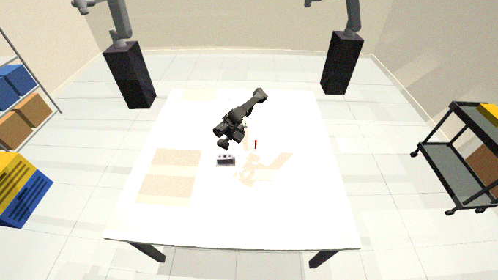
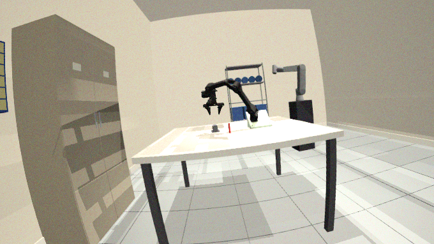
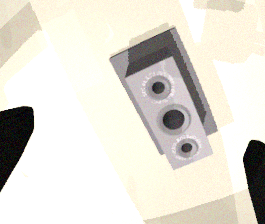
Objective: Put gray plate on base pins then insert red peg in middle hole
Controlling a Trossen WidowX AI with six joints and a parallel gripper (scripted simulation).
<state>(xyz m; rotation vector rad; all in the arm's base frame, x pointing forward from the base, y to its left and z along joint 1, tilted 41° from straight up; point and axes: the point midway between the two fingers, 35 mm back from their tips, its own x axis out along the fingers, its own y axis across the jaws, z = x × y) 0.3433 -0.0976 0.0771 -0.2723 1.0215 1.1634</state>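
The gray plate (image 1: pixel 227 156) (image 3: pixel 149 107) sits on top of the base (image 1: pixel 225 165) (image 2: pixel 215 129) (image 3: pixel 150 52) and looks level with it. Its three holes face up, and the middle hole shows dark and empty in the wrist view. The pins are not clearly visible. My gripper (image 1: pixel 231 141) (image 2: pixel 214 114) (image 3: pixel 142 135) is open and empty, high above the plate, with its fingers wide to either side of it in the wrist view. The red peg (image 1: pixel 255 144) (image 2: pixel 229 128) stands upright on the table, right of the base in the top and exterior views, and is out of the wrist view.
The white table (image 1: pixel 294 207) (image 2: pixel 288 131) carries the base and peg. A pale green-white object (image 2: pixel 263 119) stands beside my arm's foot. Two gray arms on black pedestals (image 1: pixel 128 78) (image 1: pixel 341 64) and a cart (image 1: pixel 459 173) stand away from the table.
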